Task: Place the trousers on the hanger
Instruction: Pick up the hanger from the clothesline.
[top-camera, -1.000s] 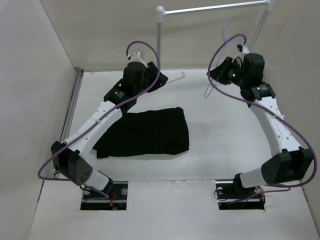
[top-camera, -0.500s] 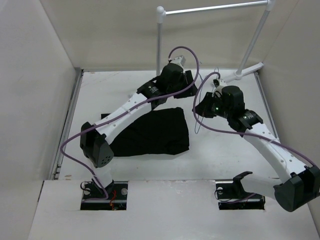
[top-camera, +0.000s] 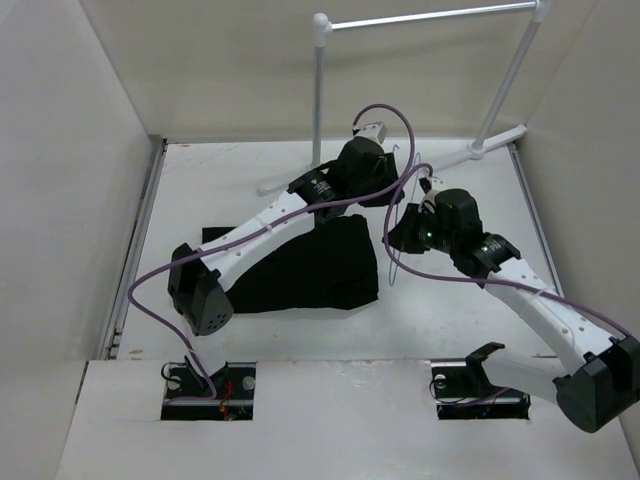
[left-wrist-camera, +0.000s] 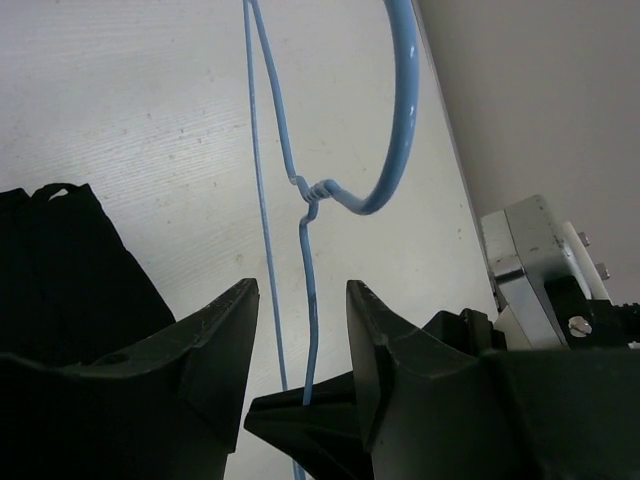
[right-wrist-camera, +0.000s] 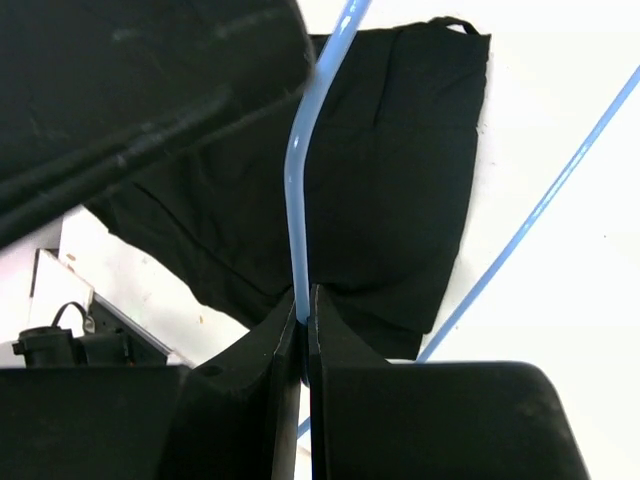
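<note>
1. Right jaws, pinching the hanger (left-wrist-camera: 408, 100) wire, had moved from far right of the trousers (top-camera: 310, 265) to just beside their right edge.
2. Left jaws had swung over too. They were spread, straddling the hanger neck, not clamped.
3. Trousers lay flat on the worktop (top-camera: 450, 320), untouched.
4. Likely a right-to-left handover setup; threading not started.

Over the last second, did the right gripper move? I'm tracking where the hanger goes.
Yes. The right gripper, shut on the hanger, came nearer the arm bases and leftward, away from the rack's right post, ending beside the trousers.
</note>
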